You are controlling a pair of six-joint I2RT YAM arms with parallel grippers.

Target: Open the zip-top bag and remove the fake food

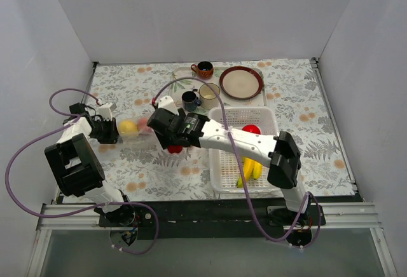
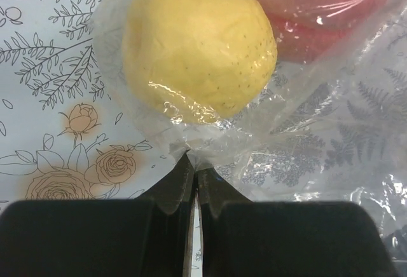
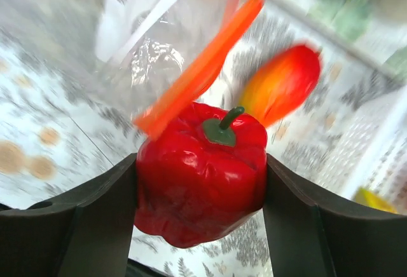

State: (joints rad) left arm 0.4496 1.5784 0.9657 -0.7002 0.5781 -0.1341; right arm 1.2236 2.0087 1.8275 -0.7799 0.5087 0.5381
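The clear zip-top bag (image 2: 305, 131) lies on the flowered cloth, and my left gripper (image 2: 194, 166) is shut on its closed corner. A yellow lemon (image 2: 200, 42) and a pink-orange peach (image 2: 318, 10) sit inside it. In the top view the lemon (image 1: 128, 126) lies beside my left gripper (image 1: 113, 131). My right gripper (image 3: 200, 191) is shut on a red pepper (image 3: 200, 175), held just outside the bag's orange zip strip (image 3: 200, 67). A red-orange fruit (image 3: 283, 83) shows behind the pepper. In the top view my right gripper (image 1: 170, 138) holds the pepper (image 1: 175, 148) above the cloth.
A white slotted basket (image 1: 224, 174) at the right holds a yellow banana bunch (image 1: 249, 170) and a red round fruit (image 1: 250, 129). Cups (image 1: 189, 100) and a brown plate (image 1: 241, 82) stand at the back.
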